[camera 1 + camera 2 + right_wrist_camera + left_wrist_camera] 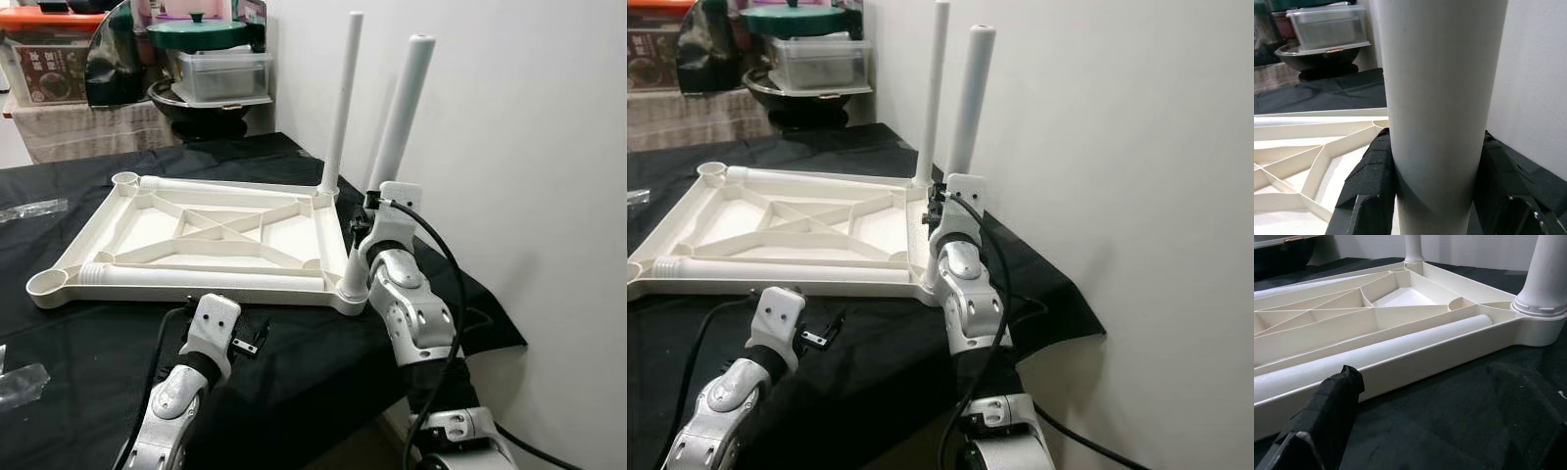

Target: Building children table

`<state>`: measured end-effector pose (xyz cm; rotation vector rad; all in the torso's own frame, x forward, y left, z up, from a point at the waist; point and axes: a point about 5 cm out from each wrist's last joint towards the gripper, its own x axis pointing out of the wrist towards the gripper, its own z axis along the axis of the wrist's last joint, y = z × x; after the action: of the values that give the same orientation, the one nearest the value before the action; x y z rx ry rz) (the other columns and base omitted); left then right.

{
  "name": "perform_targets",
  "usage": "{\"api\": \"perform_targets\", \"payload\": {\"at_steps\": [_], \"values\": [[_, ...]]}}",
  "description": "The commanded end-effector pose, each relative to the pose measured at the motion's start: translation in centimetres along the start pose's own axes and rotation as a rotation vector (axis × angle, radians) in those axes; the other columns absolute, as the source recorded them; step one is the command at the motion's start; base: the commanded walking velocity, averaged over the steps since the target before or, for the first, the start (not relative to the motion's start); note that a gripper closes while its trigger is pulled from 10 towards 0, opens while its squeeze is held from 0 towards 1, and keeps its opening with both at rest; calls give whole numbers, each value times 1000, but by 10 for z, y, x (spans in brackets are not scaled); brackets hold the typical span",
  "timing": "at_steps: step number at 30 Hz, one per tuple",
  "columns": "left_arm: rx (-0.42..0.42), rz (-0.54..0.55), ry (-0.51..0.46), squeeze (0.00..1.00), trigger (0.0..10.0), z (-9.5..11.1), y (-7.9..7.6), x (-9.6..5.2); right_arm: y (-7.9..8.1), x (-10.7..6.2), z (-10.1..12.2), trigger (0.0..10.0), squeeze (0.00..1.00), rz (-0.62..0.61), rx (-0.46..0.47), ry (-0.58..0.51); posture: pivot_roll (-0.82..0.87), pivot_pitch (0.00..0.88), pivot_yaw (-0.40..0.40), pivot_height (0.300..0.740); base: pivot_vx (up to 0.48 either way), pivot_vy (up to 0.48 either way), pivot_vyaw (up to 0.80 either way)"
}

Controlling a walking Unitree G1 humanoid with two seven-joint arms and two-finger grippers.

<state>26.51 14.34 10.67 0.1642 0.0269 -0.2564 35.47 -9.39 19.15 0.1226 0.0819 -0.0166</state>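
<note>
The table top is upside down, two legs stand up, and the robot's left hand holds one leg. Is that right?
Not quite: the right hand holds the near leg, as the right wrist view shows. The left hand is open by the table top. The far leg stands up too.

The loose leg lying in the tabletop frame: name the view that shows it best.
Left eye view: the loose leg shows end to end along the frame's near rail. The right eye view shows both ends too. The left wrist view shows part, beyond the left end effector.

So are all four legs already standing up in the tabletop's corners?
No. Two legs stand upright at the corners by the wall, while two loose legs lie flat inside the upturned tabletop.
</note>
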Motion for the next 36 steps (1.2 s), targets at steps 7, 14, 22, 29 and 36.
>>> {"api": "perform_targets", "payload": {"at_steps": [7, 14, 22, 29, 36], "values": [[7, -9, 1, 0, 10000, 0, -1, 1, -6, 6, -8, 10000, 812, 180, 22, 63, 93, 0, -92, 740, 0, 0, 0], [13, -28, 1, 0, 10000, -1, -5, 2, -29, 15, 9, 10000, 0, 747, -128, -24, 88, 0, -87, 740, 0, 0, 0], [9, -9, -4, 0, 10000, 1, -1, 3, -43, 19, 0, 0, 0, 836, -146, 56, 112, 0, -101, 740, 0, 0, 0], [14, -20, 1, 0, 10000, 0, -3, -1, -38, 14, -7, 0, 0, 878, -83, 48, 118, 0, -98, 740, 0, 0, 0], [18, -14, 0, 0, 10000, 1, 1, 1, -37, 28, -25, 0, 0, 173, -141, 71, 107, 0, -95, 740, 0, 0, 0]]}}
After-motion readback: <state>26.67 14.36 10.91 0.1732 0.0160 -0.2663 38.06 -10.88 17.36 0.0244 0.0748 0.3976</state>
